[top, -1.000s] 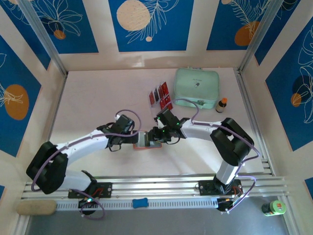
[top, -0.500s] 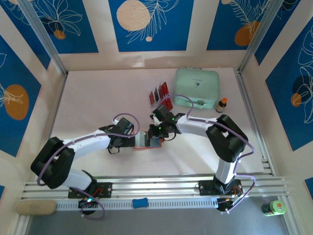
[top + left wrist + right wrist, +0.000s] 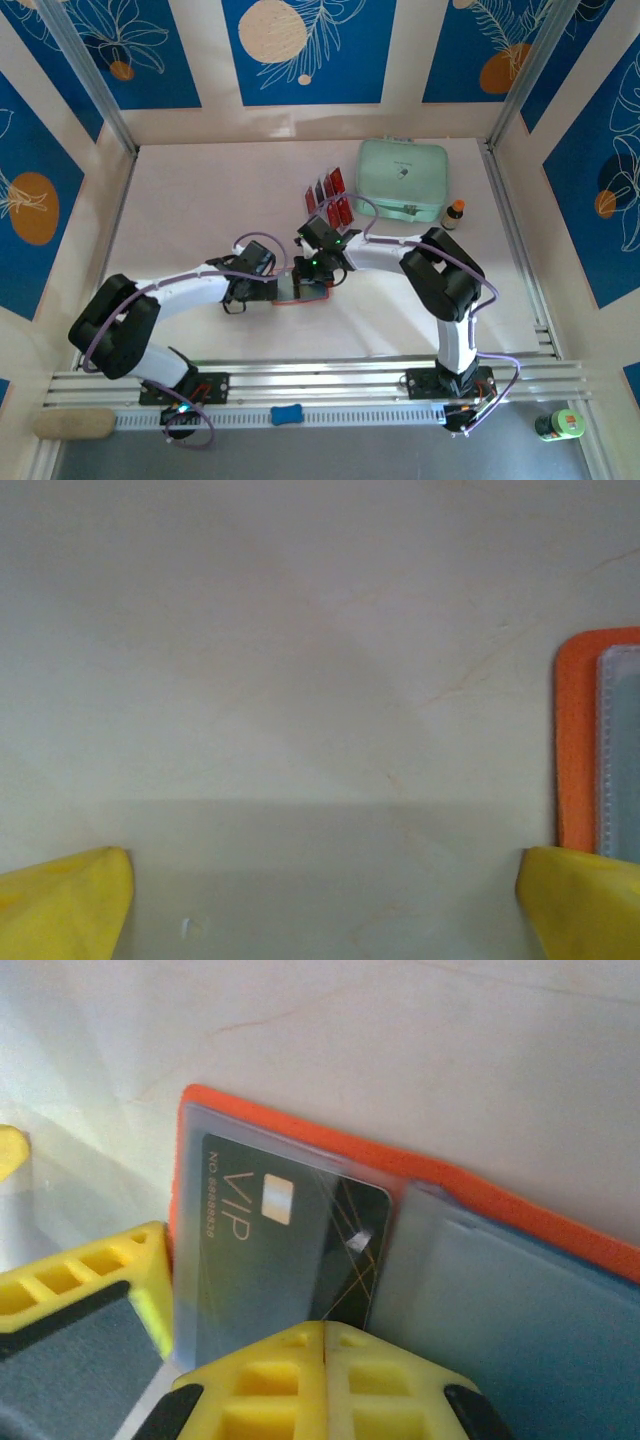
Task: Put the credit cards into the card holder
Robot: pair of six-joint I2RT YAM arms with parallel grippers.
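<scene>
The card holder (image 3: 296,293) lies open on the table, orange with grey clear sleeves (image 3: 300,1125). A black credit card (image 3: 265,1250) marked VIP sits mostly under the left sleeve, its right end sticking out. My right gripper (image 3: 325,1332) is shut, its joined tips against the card's near edge (image 3: 312,274). My left gripper (image 3: 320,910) stands open over bare table, with the card holder's orange edge (image 3: 574,740) by its right fingertip; one of its fingers (image 3: 90,1305) rests at the card holder's left side. More red and black credit cards (image 3: 328,196) stand in a clear rack behind.
A mint-green case (image 3: 402,180) sits at the back right with a small brown bottle (image 3: 455,213) beside it. The rack of cards is just behind the right gripper. On the table's front rail lies a blue clip (image 3: 286,413), and off it stands a green can (image 3: 560,424).
The right gripper has shut and slid left over the card holder, its arm folding in closer. The left arm has come down to the table.
</scene>
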